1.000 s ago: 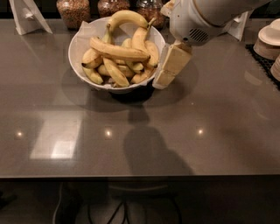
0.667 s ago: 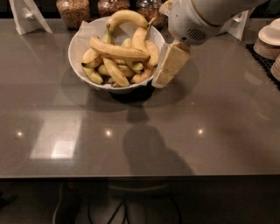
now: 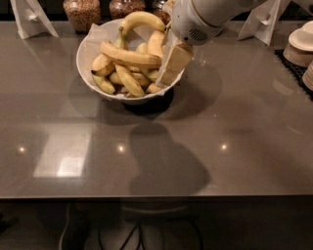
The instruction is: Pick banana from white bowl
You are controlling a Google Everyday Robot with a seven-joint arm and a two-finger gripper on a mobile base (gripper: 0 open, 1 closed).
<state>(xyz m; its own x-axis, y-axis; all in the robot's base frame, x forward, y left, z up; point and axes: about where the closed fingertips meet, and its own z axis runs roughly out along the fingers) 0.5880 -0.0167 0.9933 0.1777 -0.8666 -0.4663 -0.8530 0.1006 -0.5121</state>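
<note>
The white bowl (image 3: pixel 84 52) stands at the back middle of the grey table, lined with white paper and full of bananas. The long, nearly straight banana (image 3: pixel 128 56) lies across the top of the pile, its right end pointing at my gripper. A strongly arched banana (image 3: pixel 142 19) sits at the bowl's far side. My gripper (image 3: pixel 173 64) hangs from the white arm (image 3: pixel 205 17) over the bowl's right rim, right beside the long banana's right end.
Jars (image 3: pixel 81 11) stand behind the bowl. White paper stands (image 3: pixel 30 18) sit at the back left and back right. Stacked cream dishes (image 3: pixel 299 45) are at the right edge on a dark mat.
My gripper has moved left, from just outside the bowl's right side to over its right rim, closer to the long banana. The bananas and the bowl have not moved.
</note>
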